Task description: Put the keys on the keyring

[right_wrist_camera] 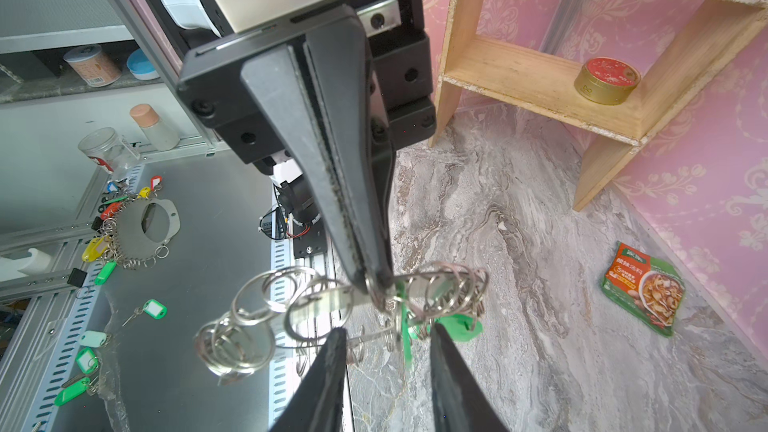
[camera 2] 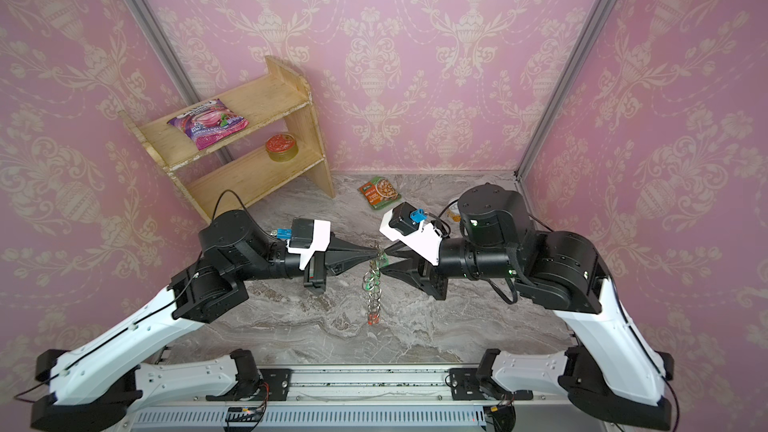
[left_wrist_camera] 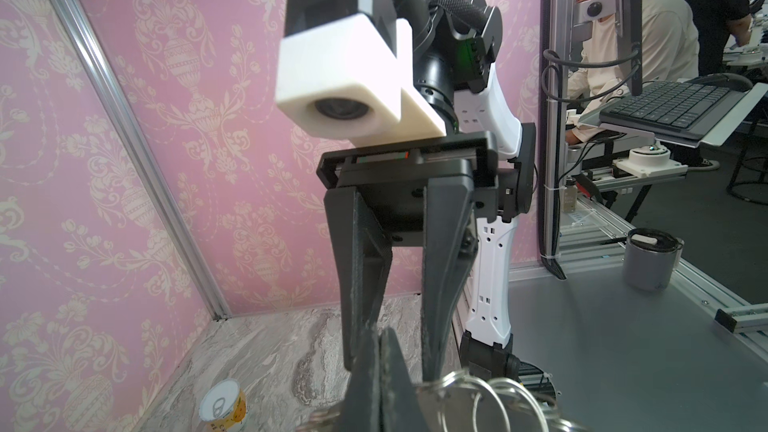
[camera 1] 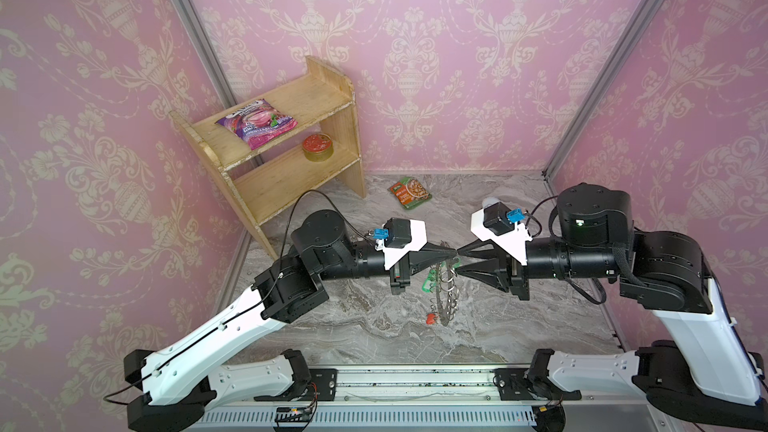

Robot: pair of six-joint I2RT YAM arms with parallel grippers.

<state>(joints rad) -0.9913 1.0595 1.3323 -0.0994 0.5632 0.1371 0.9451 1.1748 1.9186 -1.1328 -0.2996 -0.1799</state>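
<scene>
The keyring (camera 1: 448, 297) (camera 2: 374, 292) hangs edge-on above the marble floor, its grey plate (right_wrist_camera: 332, 299) rimmed with silver wire loops (left_wrist_camera: 478, 396). My left gripper (camera 1: 453, 252) (camera 2: 376, 252) (left_wrist_camera: 380, 338) is shut on the plate's top edge, and it also shows in the right wrist view (right_wrist_camera: 374, 280). My right gripper (camera 1: 458, 262) (camera 2: 384, 262) (right_wrist_camera: 388, 330) faces it tip to tip, open, with some of the keyring's loops showing between its fingers. Of the keys, a green one (camera 1: 432, 280) (right_wrist_camera: 461, 326) hangs among the upper loops and a red one (camera 1: 432, 317) (camera 2: 372, 318) at the bottom.
A wooden shelf (camera 1: 291, 151) at the back left holds a purple packet (camera 1: 257, 122) and a red-lidded tin (camera 1: 318, 147). A green-orange food packet (camera 1: 409, 193) lies on the floor behind the grippers. A small can (left_wrist_camera: 222, 405) stands near the right wall.
</scene>
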